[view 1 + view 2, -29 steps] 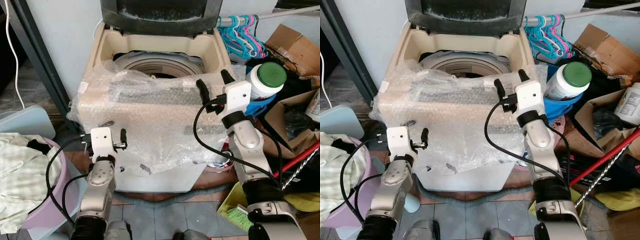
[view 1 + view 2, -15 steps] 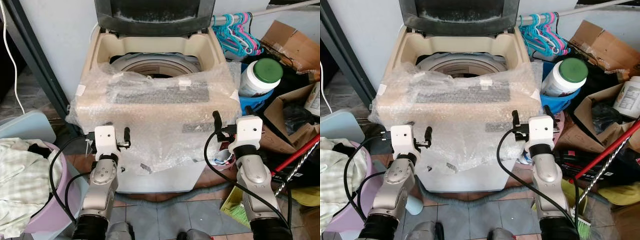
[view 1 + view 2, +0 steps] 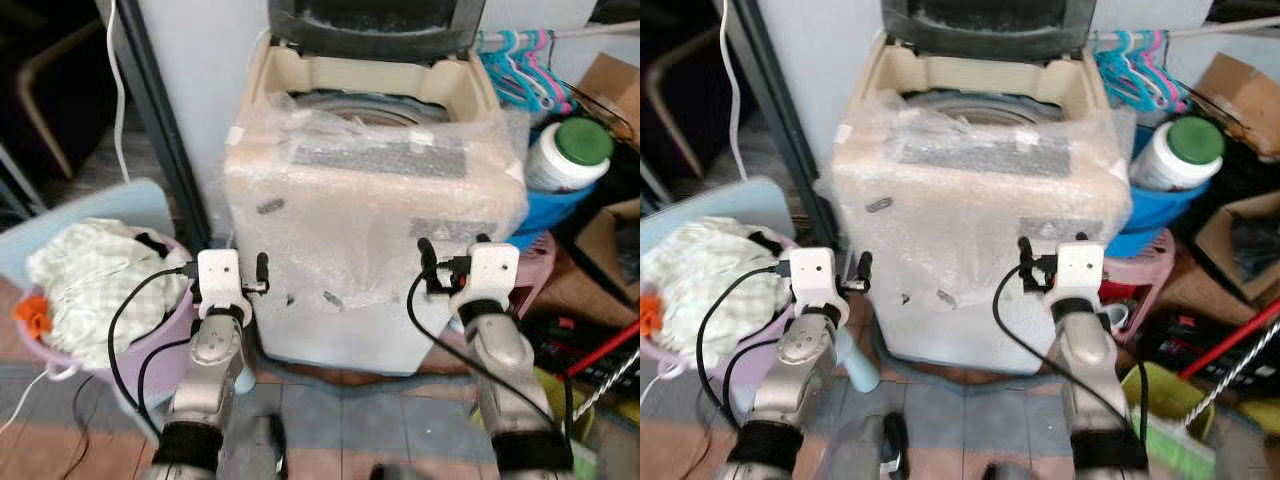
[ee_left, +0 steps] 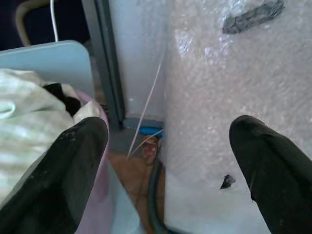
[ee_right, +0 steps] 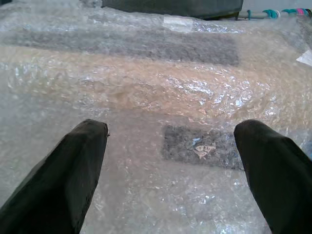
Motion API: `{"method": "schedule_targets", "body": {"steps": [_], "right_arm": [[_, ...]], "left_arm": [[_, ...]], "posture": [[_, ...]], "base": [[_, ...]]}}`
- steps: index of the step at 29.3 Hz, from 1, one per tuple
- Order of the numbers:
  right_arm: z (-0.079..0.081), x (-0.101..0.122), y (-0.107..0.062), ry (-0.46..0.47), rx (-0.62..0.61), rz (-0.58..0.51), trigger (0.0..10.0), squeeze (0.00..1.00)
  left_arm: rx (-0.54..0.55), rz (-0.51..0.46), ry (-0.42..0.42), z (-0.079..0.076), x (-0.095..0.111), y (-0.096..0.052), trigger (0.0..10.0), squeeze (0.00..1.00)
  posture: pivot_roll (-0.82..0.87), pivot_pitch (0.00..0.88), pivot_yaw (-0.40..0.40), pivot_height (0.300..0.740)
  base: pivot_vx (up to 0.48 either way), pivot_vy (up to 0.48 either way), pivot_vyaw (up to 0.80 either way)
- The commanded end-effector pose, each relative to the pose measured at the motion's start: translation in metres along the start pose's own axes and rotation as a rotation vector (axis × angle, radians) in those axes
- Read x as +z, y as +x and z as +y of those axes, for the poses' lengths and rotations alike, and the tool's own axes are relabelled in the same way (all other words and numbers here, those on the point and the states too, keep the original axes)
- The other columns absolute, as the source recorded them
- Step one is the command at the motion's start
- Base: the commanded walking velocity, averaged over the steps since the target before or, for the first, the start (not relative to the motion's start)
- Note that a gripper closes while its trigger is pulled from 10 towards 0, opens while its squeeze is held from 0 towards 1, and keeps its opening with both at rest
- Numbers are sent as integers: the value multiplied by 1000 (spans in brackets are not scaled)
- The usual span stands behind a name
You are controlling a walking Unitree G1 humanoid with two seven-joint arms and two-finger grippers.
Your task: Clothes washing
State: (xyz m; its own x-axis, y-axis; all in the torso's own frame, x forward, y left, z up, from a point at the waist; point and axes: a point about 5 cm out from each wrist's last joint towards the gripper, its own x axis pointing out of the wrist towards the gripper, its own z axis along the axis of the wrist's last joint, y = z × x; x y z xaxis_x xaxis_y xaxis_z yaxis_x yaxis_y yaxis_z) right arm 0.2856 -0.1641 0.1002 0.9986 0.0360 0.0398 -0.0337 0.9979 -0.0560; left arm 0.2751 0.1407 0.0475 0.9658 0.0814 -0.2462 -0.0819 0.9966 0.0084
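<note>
A beige top-loading washing machine wrapped in bubble wrap stands before me, its dark lid raised over the drum opening. To its left, a lilac basket holds a heap of pale green and white clothes. My left gripper is open and empty, held low between the basket and the machine's front left corner. In the left wrist view its fingers frame that gap. My right gripper is open and empty, facing the machine's front panel.
Right of the machine are teal and pink hangers, a white jar with a green lid in a blue tub, cardboard boxes and a red pole. A dark post and a light blue board stand on the left.
The whole view has shifted right and farther from the machine, bringing the basket more into sight. My right gripper dropped from the machine's top edge to its front panel.
</note>
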Motion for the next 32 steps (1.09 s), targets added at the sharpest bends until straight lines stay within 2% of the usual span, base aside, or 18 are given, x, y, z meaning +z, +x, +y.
{"method": "schedule_targets", "body": {"steps": [1, 2, 3, 5, 11, 15, 16, 20, 26, 32], "right_arm": [[-5, 0, 1, -8, -18, 14, 10000, 1000], [-5, 0, 0, -8, -21, 15, 10000, 894], [-6, 0, 0, -10, -25, 17, 10000, 329], [-6, -1, -2, -11, -31, 19, 10000, 0], [-7, -7, -8, -5, -53, 45, 10000, 0], [-14, -18, -22, -49, -98, 72, 10000, 0], [-14, -18, -22, -49, -98, 72, 10000, 0], [-27, -26, -34, -41, -163, 111, 10000, 0], [-42, -28, -48, -63, -196, 128, 10000, 0], [-41, -29, -48, -72, -190, 132, 10000, 0]], "left_arm": [[-8, -64, 16, -3, 19, 6, 10000, 0], [-1, -65, 18, 0, 19, 5, 10000, 0], [1, -67, 22, 2, 19, 4, 10000, 0], [7, -67, 32, 6, 18, 1, 10000, 0], [-8, -57, 31, 6, 12, -3, 10000, 0], [-99, -84, 89, 0, 9, -11, 10000, 0], [-99, -84, 89, 0, 9, -11, 10000, 0], [-195, -123, 173, -5, 6, -21, 10000, 0], [-197, -139, 160, -2, 5, -30, 10000, 0], [-194, -137, 145, -1, 3, -30, 10000, 0]], "posture": [[12, 0, 15, 740], [12, 0, 15, 740], [14, 0, 16, 740], [10, 0, 15, 740], [4, 0, 17, 740], [-7, 0, 30, 740], [-7, 0, 30, 740], [-13, 0, 33, 740], [-14, 0, 27, 740], [-10, 0, 23, 740]], "base": [[0, 0, 0], [0, 0, 0], [0, 0, 0], [0, 0, 0], [0, 0, 0], [0, 0, 0], [0, 0, 0], [0, 0, 0], [0, 0, 0], [0, 0, 0]]}}
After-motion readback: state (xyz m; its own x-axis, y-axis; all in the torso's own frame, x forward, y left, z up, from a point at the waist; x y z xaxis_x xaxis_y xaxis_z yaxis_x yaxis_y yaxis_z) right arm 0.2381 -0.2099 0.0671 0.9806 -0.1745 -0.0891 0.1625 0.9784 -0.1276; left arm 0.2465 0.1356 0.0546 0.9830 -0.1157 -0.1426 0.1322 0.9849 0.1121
